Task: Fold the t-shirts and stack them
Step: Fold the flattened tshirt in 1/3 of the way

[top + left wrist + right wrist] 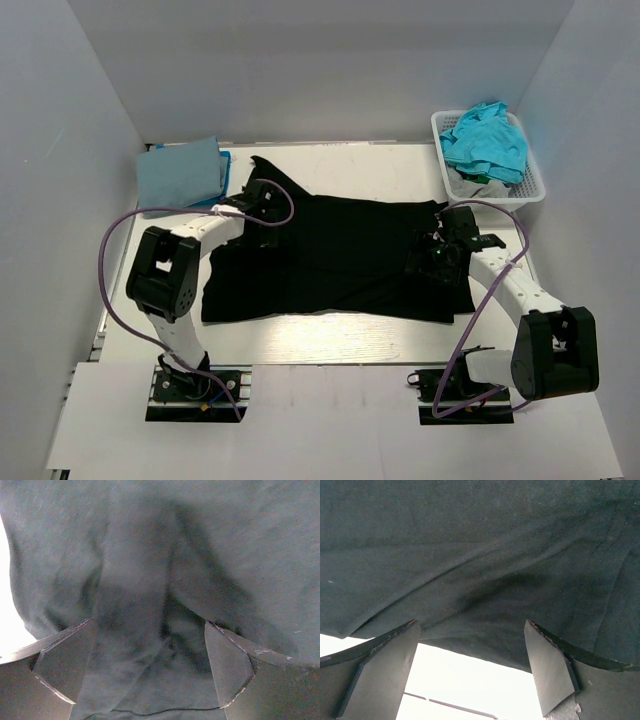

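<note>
A large black t-shirt [335, 255] lies spread out flat across the middle of the table, one corner sticking out toward the back left. My left gripper [262, 205] hangs open low over its back left part. In the left wrist view the left gripper [150, 665] has its fingers wide apart with a soft ridge of the black t-shirt [150, 580] running between them. My right gripper [435, 250] is open over the shirt's right side. In the right wrist view the right gripper [472, 665] straddles the black t-shirt's [480, 570] hem, white table showing below it.
A folded light blue t-shirt [180, 172] lies at the back left, a bright turquoise edge [226, 165] showing beside it. A white slotted basket [443, 160] at the back right holds crumpled turquoise t-shirts [485, 140]. Grey walls close in the table [330, 340].
</note>
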Controlling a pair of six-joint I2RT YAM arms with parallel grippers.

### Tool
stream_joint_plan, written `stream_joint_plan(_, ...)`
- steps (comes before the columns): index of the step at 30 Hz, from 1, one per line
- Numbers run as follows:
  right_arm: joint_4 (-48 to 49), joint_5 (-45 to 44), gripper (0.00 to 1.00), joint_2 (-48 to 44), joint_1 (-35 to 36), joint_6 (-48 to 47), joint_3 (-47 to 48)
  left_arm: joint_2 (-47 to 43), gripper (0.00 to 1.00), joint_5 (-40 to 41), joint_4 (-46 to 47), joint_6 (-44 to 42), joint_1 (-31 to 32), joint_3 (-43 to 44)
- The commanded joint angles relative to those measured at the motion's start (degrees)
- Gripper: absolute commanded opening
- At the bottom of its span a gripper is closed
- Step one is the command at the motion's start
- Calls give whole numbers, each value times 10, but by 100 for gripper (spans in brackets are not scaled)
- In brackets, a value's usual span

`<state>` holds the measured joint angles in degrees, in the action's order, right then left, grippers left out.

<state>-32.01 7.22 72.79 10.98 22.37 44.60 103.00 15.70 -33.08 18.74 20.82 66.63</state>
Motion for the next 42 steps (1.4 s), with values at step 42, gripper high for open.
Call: stream_joint_plan(42, 117, 22, 90, -34, 23, 70, -141, -214, 100, -196, 66, 233, 9, -257)
